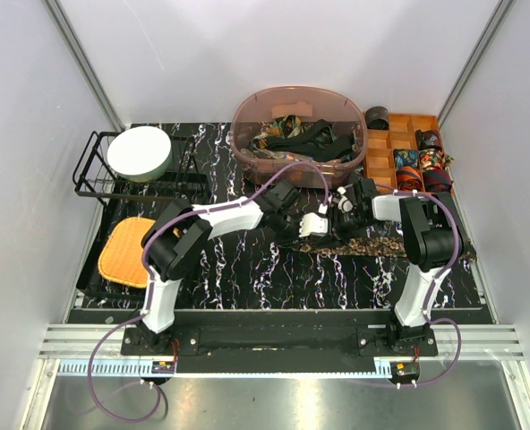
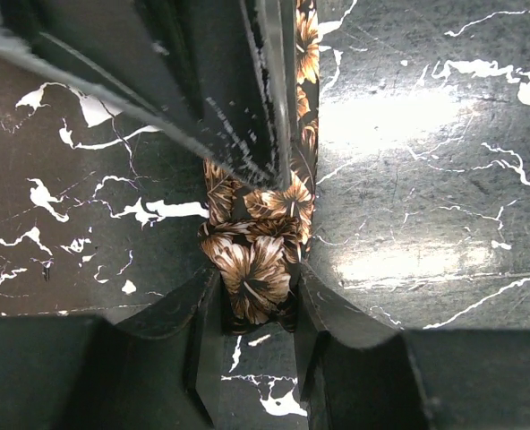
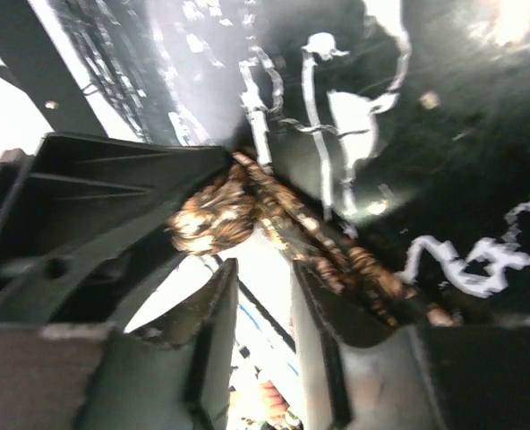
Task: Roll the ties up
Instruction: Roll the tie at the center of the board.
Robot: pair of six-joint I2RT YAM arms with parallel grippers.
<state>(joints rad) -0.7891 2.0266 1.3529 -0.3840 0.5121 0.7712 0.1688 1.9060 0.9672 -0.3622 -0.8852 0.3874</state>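
A brown floral tie (image 1: 386,244) lies along the black marbled mat (image 1: 247,269) to the right of where the two grippers meet. My left gripper (image 1: 328,226) (image 2: 258,300) is shut on the folded end of this tie (image 2: 256,264), one finger against each side. My right gripper (image 1: 344,213) (image 3: 260,278) meets it from the other side, and its dark fingers (image 2: 220,98) reach down onto the tie strip. In the blurred right wrist view the tie (image 3: 337,255) runs beneath the right finger's tip. The fingers stand a narrow gap apart with nothing between them.
A brown translucent bin (image 1: 247,121) with several loose ties stands behind the grippers. An orange divided tray (image 1: 383,143) with rolled ties is at the back right. A black wire rack (image 1: 90,170) with a white bowl (image 1: 140,152) and an orange pad (image 1: 126,249) are at the left.
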